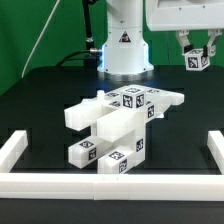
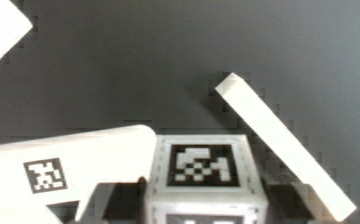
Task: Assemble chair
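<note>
Gripper (image 1: 196,55) clamped on one small tagged block (image 1: 197,64), held high over the table (image 1: 40,100) at the exterior view's right, near the robot base (image 1: 125,45). Other chair pieces (image 1: 115,125) well apart from it, lower and toward the exterior view's left, joined together mid-table with long axis from near left to far right; probably the place to bring the block. One arm, one held block, perhaps six joined pieces (count unclear), three border rails (image 1: 20,150).
</note>
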`<state>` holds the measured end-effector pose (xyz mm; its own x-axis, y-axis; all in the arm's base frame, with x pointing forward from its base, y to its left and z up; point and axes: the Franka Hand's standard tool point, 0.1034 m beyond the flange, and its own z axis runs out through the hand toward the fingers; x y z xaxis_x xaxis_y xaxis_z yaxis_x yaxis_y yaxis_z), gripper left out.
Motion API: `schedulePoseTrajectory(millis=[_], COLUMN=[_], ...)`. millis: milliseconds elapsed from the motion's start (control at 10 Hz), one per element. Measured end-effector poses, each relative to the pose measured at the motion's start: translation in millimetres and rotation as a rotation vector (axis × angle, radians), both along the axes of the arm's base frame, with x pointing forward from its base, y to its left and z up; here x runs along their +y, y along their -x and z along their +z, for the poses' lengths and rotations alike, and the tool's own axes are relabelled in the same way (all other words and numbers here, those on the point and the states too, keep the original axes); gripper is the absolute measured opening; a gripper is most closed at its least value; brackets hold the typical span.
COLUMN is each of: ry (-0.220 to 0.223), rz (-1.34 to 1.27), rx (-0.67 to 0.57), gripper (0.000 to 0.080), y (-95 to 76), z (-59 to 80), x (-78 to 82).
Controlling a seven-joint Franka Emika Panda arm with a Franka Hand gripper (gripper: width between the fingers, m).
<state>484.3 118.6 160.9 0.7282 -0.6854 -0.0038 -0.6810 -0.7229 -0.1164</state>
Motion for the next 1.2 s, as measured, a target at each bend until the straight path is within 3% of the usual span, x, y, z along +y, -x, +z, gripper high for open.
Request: schedulePoseTrajectory(millis=[100,300,600,700,1200], ry=[0.004,0.018,0.079,0.095,0.100], rz=[0.041,0.148,0.268,0.298,0.324], rx=[0.003,-0.007,-0.026,-0.029,-0.026], gripper=[0.0284,0.0284,0.0284,0.0284,0.0284], y=[-0.5,-14.4,-31.3,-32.9,-31.9], z=[1.7,17.1,16.4,10.9,9.3], x=[-4.4,-48.5,-95.9,-102.1,-103.5])
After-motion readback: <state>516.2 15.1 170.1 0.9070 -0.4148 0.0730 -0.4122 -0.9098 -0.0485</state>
